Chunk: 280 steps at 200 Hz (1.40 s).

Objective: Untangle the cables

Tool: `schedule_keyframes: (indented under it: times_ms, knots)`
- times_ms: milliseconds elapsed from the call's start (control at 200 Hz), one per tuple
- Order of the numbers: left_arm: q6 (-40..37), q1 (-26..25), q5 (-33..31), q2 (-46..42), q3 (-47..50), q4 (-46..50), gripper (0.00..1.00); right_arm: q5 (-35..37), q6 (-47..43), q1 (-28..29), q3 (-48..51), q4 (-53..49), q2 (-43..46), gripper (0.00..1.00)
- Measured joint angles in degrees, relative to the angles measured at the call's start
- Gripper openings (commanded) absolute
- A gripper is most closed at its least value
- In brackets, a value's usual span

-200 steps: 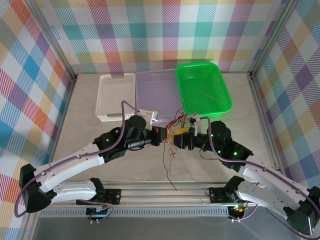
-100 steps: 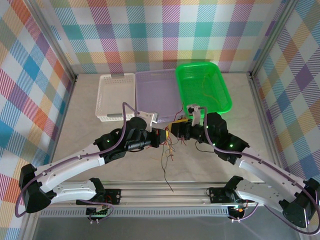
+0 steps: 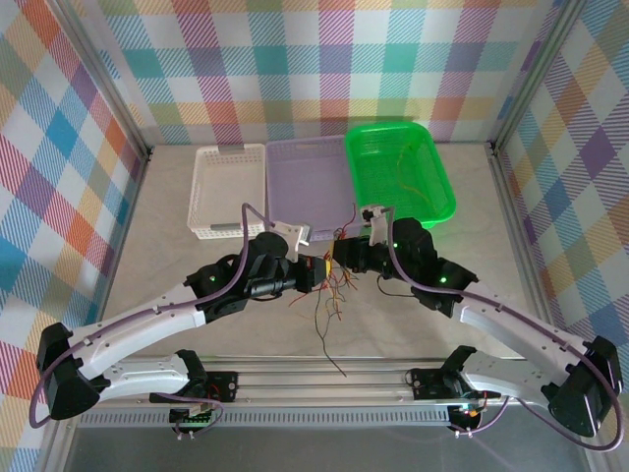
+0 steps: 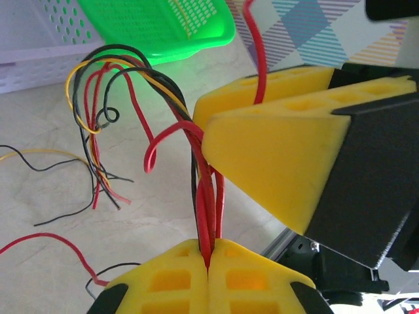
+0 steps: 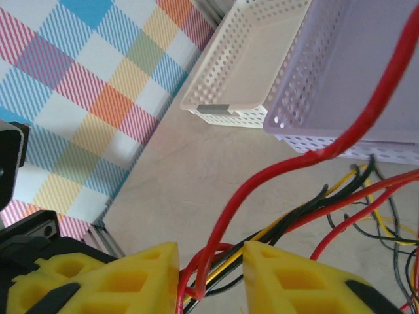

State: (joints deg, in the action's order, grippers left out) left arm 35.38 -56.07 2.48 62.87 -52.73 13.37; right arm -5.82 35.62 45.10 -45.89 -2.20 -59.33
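My left fingers (image 4: 196, 263) are clamped shut on the cables (image 4: 204, 196); my right fingers (image 5: 268, 275) stand partly open around one red cable (image 5: 262, 180). I should close on that strand alone, then draw away slowly

I have the yellow-padded left gripper (image 3: 322, 267) pinched tight on thin red cables (image 4: 208, 216), both arms stretched forward and bent inward. The yellow-padded right gripper (image 3: 344, 258) meets it nearly tip to tip, its pads standing apart.
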Motion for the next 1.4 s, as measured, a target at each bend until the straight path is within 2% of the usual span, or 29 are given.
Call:
schedule_keyframes:
  times_ms: [110, 175, 600, 630, 660, 695, 725, 765, 915, 1070, 1220, 1400]
  knots:
    - [-0.09, 0.0, 0.09, -0.04, 0.44, 0.02, 0.0, 0.07, 0.17, 0.26, -0.15, 0.0, -0.31, 0.12]
    - [-0.26, 0.0, 0.07, -0.15, 0.79, 0.04, 0.0, 0.39, 0.04, 0.26, -0.31, -0.04, -0.04, 0.0]
    - [-1.77, -0.11, 1.81, -4.66, 2.36, -1.9, 0.0, 3.17, -0.48, 1.86, -0.33, -6.88, 8.31, 0.0]
    - [-1.77, -0.11, 1.97, -4.81, 2.4, -2.25, 0.0, 3.28, -0.5, 1.86, -0.33, -7.43, 9.01, 0.11]
    - [-1.77, -0.11, 2.12, -4.94, 2.43, -2.78, 0.0, 3.3, -0.5, 1.86, -0.33, -7.89, 9.7, 0.29]
    - [-1.75, -0.15, 2.12, -5.01, 2.45, -3.1, 0.0, 3.54, -0.52, 1.86, -0.33, -8.35, 10.47, 0.41]
    - [-1.7, -0.13, 1.73, -5.29, 2.62, -2.69, 0.0, 4.04, -0.92, 1.64, -0.31, -8.85, 11.23, 0.48]
    - [-1.62, -0.04, 1.07, -5.68, 2.91, -1.95, 0.0, 4.39, -1.44, 1.09, -0.31, -9.53, 12.24, 0.52]
    - [-0.59, 0.0, -0.63, -5.95, 3.15, -0.94, 0.0, 2.64, -3.08, 0.33, 0.85, -8.81, 14.19, 0.51]
    - [0.22, 0.0, -1.44, -5.97, 3.15, -1.46, 0.0, -3.41, -3.28, 0.33, 8.48, -3.3, 16.15, 0.49]
    - [1.03, 0.0, -1.7, -5.95, 3.15, -1.51, 0.0, -9.09, -3.32, 0.92, 13.77, 2.47, 14.08, 0.49]
    - [1.42, 0.0, -1.95, -5.92, 3.15, -1.64, 0.0, -11.21, -3.72, 3.43, 16.28, 8.37, 11.74, 0.48]
